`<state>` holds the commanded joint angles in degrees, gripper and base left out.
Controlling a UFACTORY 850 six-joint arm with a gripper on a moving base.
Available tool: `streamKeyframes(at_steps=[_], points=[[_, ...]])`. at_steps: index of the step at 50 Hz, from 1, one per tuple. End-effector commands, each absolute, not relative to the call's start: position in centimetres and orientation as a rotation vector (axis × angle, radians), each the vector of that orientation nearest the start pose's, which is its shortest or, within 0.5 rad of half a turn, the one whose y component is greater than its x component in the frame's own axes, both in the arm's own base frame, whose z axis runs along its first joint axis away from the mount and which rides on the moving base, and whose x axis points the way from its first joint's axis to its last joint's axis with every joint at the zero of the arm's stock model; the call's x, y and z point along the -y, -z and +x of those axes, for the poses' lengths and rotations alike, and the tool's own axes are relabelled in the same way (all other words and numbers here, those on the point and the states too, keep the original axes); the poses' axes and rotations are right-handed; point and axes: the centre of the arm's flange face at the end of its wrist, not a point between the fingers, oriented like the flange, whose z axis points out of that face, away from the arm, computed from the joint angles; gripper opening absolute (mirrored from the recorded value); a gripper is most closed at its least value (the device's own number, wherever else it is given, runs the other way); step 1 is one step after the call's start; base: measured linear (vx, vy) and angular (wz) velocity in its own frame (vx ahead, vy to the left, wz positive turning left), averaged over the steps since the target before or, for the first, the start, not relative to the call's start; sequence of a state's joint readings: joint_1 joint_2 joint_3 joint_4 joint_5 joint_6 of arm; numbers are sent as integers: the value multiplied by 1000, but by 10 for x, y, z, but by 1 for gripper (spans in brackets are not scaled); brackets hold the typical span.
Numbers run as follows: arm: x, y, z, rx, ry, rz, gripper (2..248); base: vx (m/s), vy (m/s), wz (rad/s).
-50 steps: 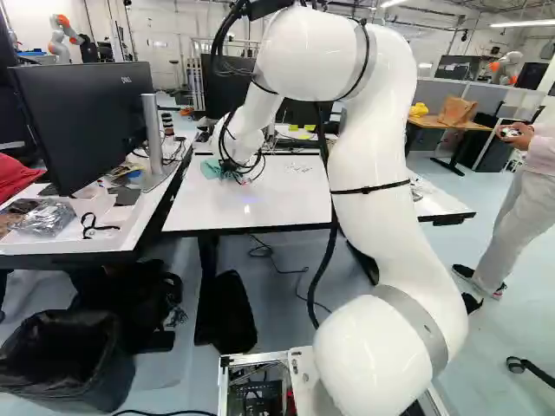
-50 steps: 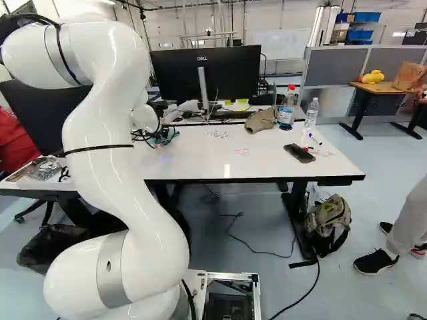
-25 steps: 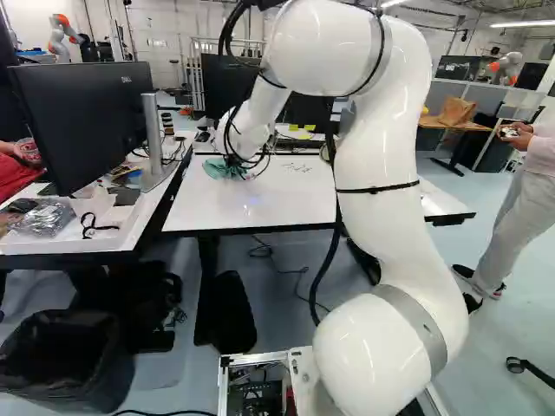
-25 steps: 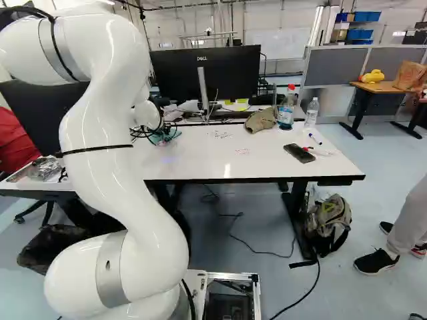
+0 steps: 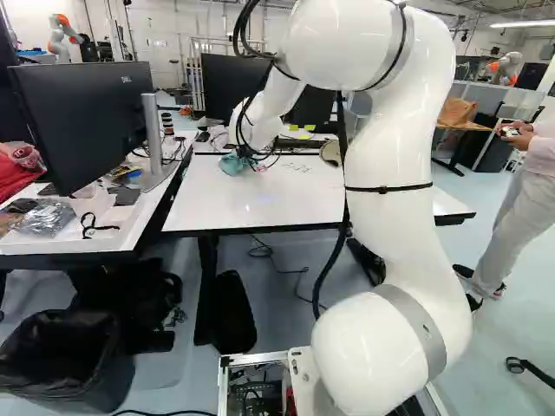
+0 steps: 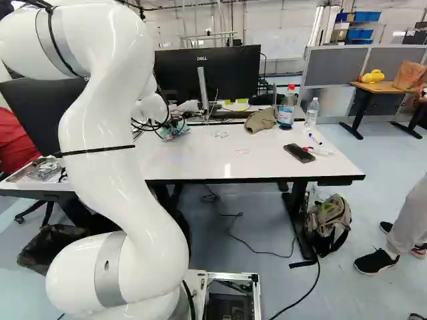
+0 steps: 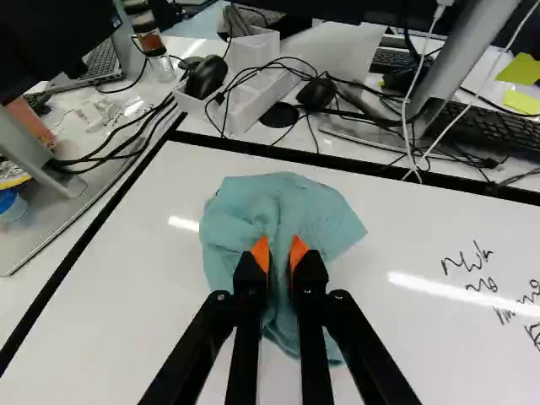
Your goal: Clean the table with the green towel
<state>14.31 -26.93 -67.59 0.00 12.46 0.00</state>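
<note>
- Your arm [image 5: 388,156] is rising from its lowest joint and reaching over the table toward its far left part.
- A black bin [image 5: 65,355] is standing on the floor at the near left, and a backpack [image 6: 328,220] is resting by the table's right leg.
- The white table [image 5: 217,206] is standing ahead of you, its near edge running from left to right.
- A black phone [image 6: 299,153] is lying on the right part of the tabletop; red marks [image 6: 242,151] are showing left of it.
- Your gripper [image 5: 251,159] is working low over the tabletop, at the far left.
- In the wrist view you are seeing the gripper [image 7: 279,249] pinching a raised fold of the green towel [image 7: 291,202] between its orange pads [image 7: 261,253].
- The towel is lying bunched against the tabletop, spreading out under, ahead of and to both sides of the fingertips, near the table's far edge.
- Black handwriting [image 7: 481,270] is showing on the tabletop to the right of the towel, apart from it.
- A tan cap [image 6: 260,120] is sitting at the far edge, right of the handwriting; two bottles are standing farther right, the larger one [image 6: 285,113] beside the smaller [image 6: 312,112].
- Beyond the table, a monitor [image 6: 207,73] is standing on another desk.
</note>
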Motion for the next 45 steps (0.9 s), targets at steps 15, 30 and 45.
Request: streamKeyframes(at_steps=[15, 30, 45], points=[[-132, -451, 623, 283, 1394, -2693, 46, 0, 0, 0], [-106, -469, 621, 229, 1439, -2693, 46, 0, 0, 0], [-81, -473, 622, 176, 1455, -2709, 46, 0, 0, 0]])
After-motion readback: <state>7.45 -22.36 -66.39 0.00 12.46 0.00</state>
